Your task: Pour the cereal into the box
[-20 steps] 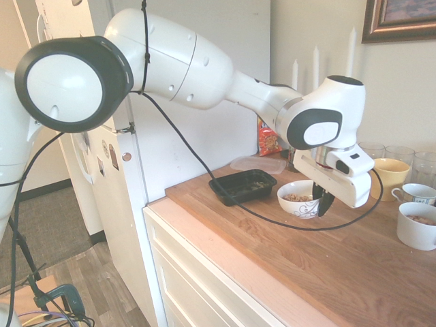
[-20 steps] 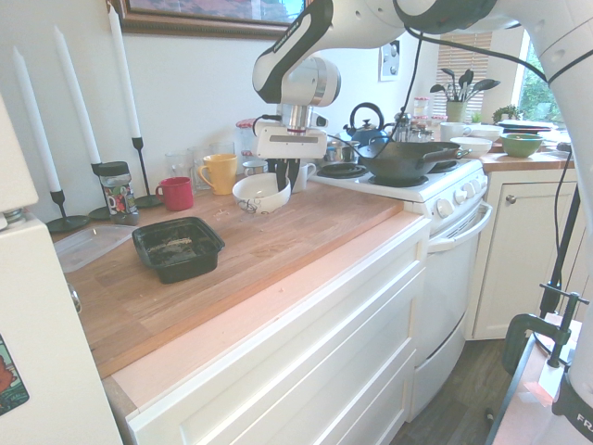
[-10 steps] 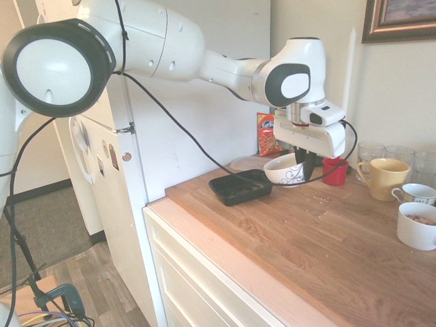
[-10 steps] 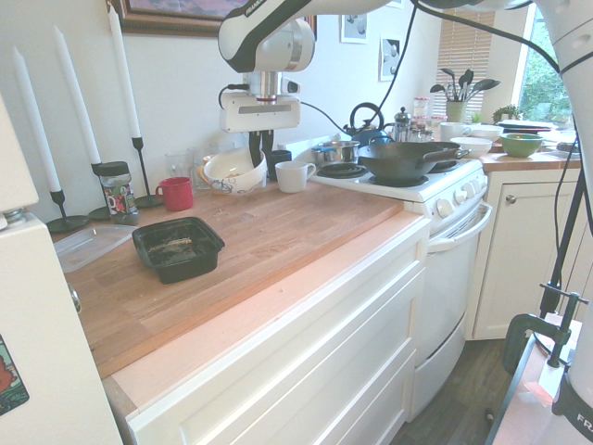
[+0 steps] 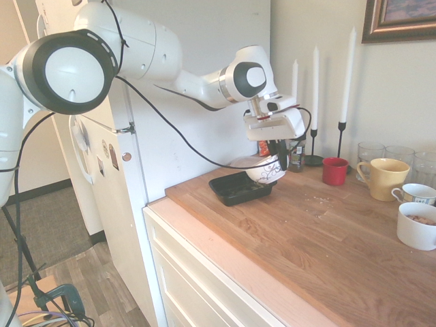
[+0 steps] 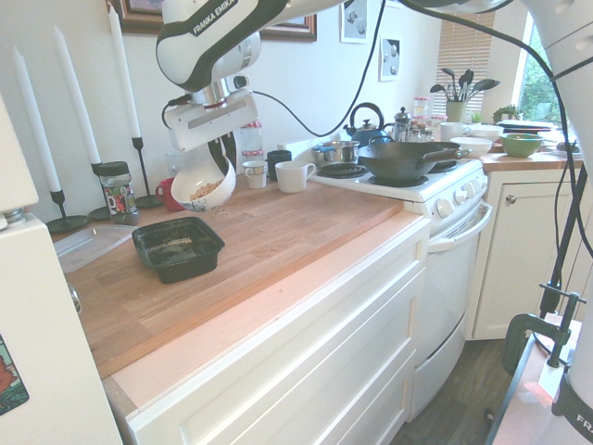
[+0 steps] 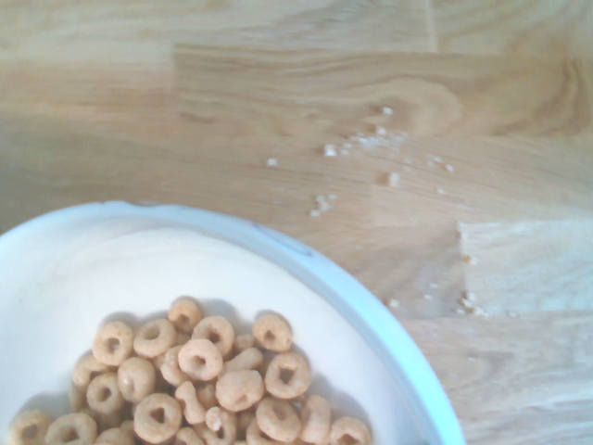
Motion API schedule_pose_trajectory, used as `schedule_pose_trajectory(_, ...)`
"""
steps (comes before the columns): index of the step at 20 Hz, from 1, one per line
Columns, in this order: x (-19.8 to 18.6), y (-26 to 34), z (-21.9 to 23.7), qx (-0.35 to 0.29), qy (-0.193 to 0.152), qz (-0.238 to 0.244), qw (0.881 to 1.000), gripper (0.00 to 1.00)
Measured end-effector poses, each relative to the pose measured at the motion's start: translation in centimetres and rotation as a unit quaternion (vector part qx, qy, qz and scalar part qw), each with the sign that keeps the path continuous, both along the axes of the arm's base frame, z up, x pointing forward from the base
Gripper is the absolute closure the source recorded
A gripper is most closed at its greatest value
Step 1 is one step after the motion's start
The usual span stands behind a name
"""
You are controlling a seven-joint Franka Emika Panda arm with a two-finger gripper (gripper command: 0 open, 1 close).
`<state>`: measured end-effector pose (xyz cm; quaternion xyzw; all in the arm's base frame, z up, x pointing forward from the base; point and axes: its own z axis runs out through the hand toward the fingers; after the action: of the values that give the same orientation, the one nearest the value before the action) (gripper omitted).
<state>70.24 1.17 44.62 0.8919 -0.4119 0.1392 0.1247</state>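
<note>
My gripper (image 5: 278,148) (image 6: 222,156) is shut on the rim of a white bowl with dark squiggles (image 5: 266,170) (image 6: 203,186). The bowl hangs tilted above the counter. Inside it lies the cereal (image 6: 202,189) (image 7: 190,375), tan rings heaped low against the bowl's white wall (image 7: 371,306). The box (image 5: 238,187) (image 6: 178,247), a shallow black tray, rests on the wooden counter just beside and below the bowl, towards the counter's fridge end. A few bits lie in the tray's bottom.
A red mug (image 5: 334,170), a yellow mug (image 5: 383,177) and white cups (image 5: 417,226) stand further along the counter, with candlesticks (image 5: 343,102) at the wall. Crumbs (image 5: 320,199) dot the wood. A clear lid (image 6: 88,246) lies behind the tray; a stove with a wok (image 6: 408,158) borders the counter.
The arm has lifted the bowl off the counter and carried it towards the black tray, and the bowl now hangs tilted beside it. The grip stayed shut throughout.
</note>
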Motion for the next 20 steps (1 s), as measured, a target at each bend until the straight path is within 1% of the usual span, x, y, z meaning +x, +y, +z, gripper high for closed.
schedule_pose_trajectory(3,0.1,3.0,-0.3,-0.066,-0.016,0.012,0.998,1.00)
schedule_pose_trajectory(7,0.5,5.7,-1.1,-0.155,-0.037,0.031,0.987,1.00)
schedule_pose_trajectory(12,1.2,8.4,-1.7,-0.240,-0.046,0.065,0.967,1.00)
schedule_pose_trajectory(17,1.2,11.8,-1.8,-0.301,-0.066,0.097,0.946,1.00)
schedule_pose_trajectory(20,1.0,13.3,-1.6,-0.334,-0.080,0.107,0.933,1.00)
